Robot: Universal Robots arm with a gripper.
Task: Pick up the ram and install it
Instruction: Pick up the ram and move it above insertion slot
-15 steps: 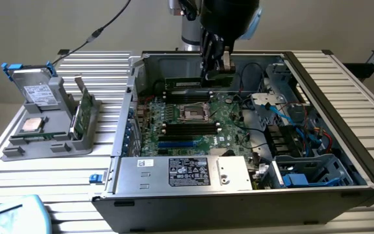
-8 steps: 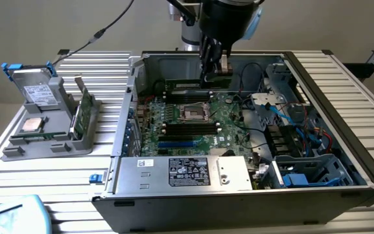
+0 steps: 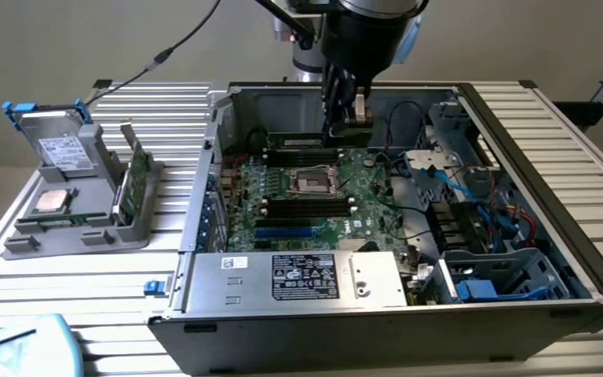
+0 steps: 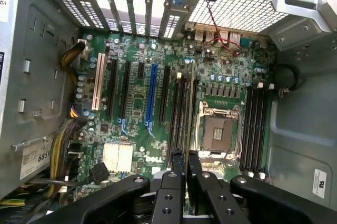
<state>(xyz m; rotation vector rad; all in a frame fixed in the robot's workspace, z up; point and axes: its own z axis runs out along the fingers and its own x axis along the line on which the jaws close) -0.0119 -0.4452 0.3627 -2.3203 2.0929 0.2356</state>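
Slatted aluminium counter carries open grey steel PC case, green motherboard facing up. Grey plastic parts holder stands outside case, toward exterior view's left. Black two-finger pincer reaches down into case, fingers narrow, clamped on long thin dark-green ram. Ram held on edge over black mem. slots beside CPU socket. Whether seated: cannot tell.

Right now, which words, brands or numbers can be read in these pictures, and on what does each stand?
"DELL": printed on the motherboard.
"685", start of a longer number: on the white sticker.
Power supply label: print too small to read.
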